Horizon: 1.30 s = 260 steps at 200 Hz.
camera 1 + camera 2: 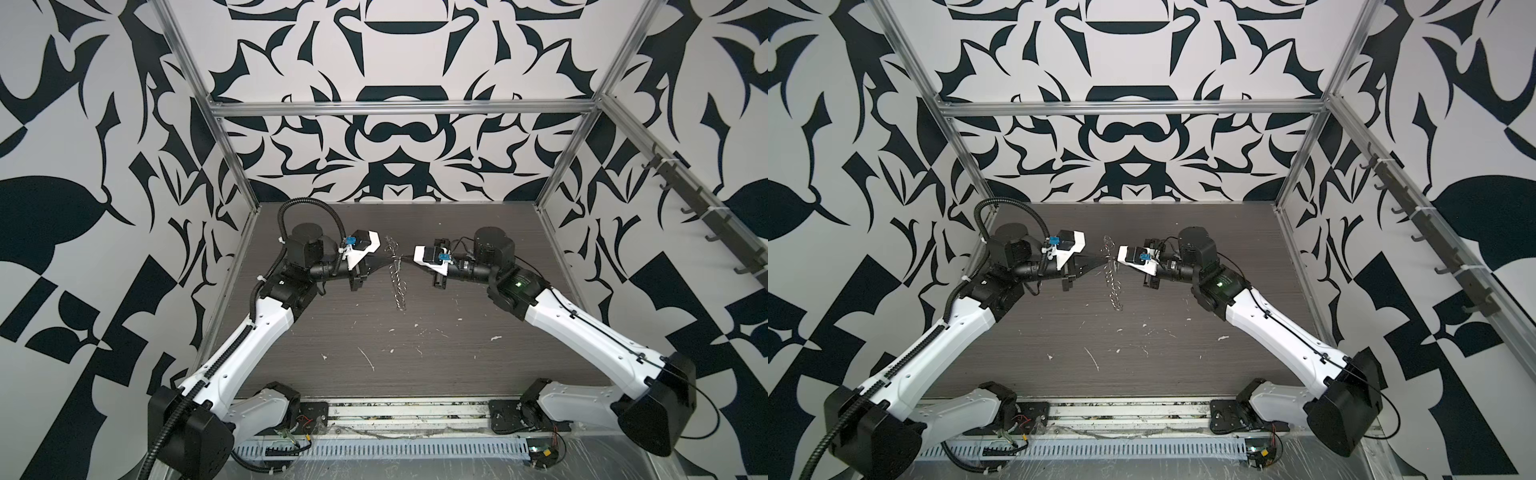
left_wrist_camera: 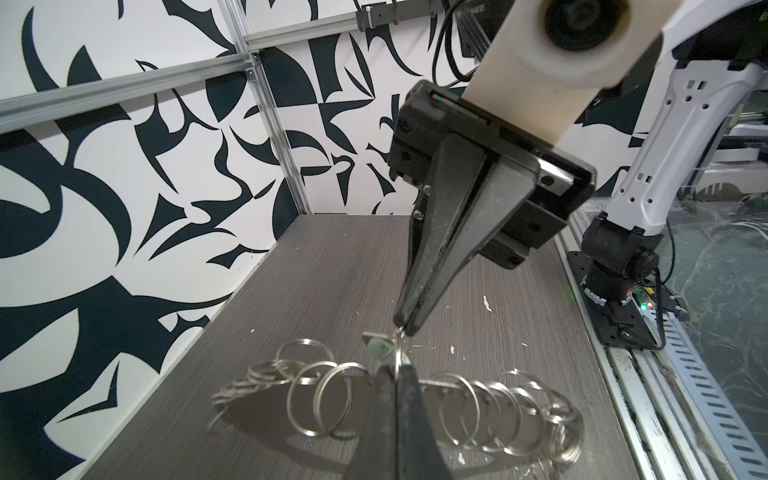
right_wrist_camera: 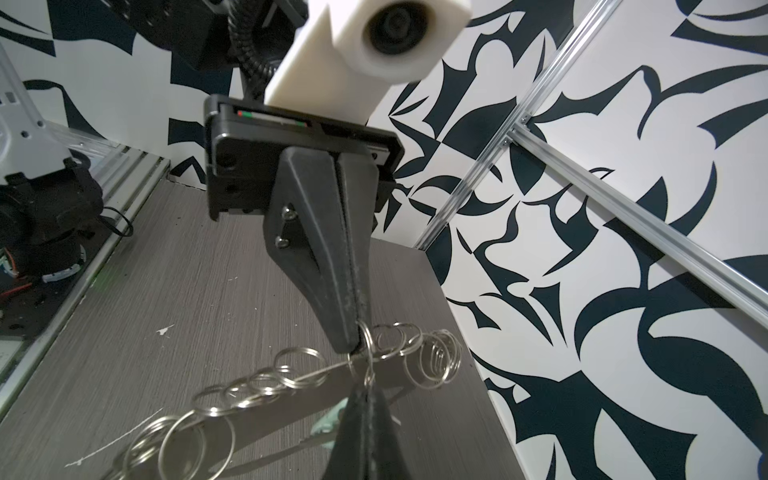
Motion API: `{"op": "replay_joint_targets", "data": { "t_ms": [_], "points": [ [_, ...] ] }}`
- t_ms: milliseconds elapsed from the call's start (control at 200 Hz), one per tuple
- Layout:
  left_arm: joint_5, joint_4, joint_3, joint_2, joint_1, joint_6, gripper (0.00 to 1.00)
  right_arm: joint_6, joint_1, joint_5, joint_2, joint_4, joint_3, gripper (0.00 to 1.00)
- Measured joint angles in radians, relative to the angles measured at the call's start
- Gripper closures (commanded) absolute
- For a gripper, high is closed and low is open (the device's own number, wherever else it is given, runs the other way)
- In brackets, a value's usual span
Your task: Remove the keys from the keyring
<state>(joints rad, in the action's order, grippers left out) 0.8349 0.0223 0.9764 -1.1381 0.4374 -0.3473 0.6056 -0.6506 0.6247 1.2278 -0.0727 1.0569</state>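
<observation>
The keyring (image 1: 398, 286) (image 1: 1113, 286), a thin hoop strung with many silver split rings, hangs above the table between both grippers. My left gripper (image 1: 395, 259) (image 1: 1104, 258) (image 2: 395, 365) is shut on one small split ring (image 2: 400, 347). My right gripper (image 1: 405, 259) (image 1: 1115, 259) (image 3: 365, 386) is shut on what looks like the same ring (image 3: 368, 357), from the opposite side, tip to tip. The keys, a pale mint tag (image 2: 377, 348) (image 3: 328, 420), sit right by this ring and are partly hidden behind the fingers. More split rings trail off to both sides (image 2: 332, 395) (image 3: 266, 380).
The dark wood-grain table (image 1: 374, 332) carries small white scraps (image 1: 368, 357). Aluminium frame posts (image 1: 232, 166) and patterned walls close it in. A rail of dark hooks (image 1: 685, 199) runs along the right wall. A slotted cable duct (image 1: 374, 451) lies at the front.
</observation>
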Motion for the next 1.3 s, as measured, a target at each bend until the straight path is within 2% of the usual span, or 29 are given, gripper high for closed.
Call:
{"op": "replay_joint_targets", "data": {
  "t_ms": [400, 795, 1110, 1300],
  "points": [
    [-0.007, -0.005, 0.0, 0.0, 0.0, 0.0, 1.0, 0.114, 0.0, -0.017, -0.036, 0.026, -0.013, 1.0],
    [0.032, -0.008, 0.0, 0.0, 0.002, -0.006, 1.0, 0.24, -0.006, -0.018, -0.083, 0.009, -0.051, 1.0],
    [0.051, -0.001, -0.007, 0.026, 0.001, -0.074, 1.0, 0.253, -0.006, 0.012, -0.082, 0.047, -0.027, 1.0],
    [0.06, -0.032, -0.006, 0.029, 0.001, -0.115, 1.0, 0.33, -0.008, 0.003, -0.083, 0.06, -0.027, 1.0]
  ]
}}
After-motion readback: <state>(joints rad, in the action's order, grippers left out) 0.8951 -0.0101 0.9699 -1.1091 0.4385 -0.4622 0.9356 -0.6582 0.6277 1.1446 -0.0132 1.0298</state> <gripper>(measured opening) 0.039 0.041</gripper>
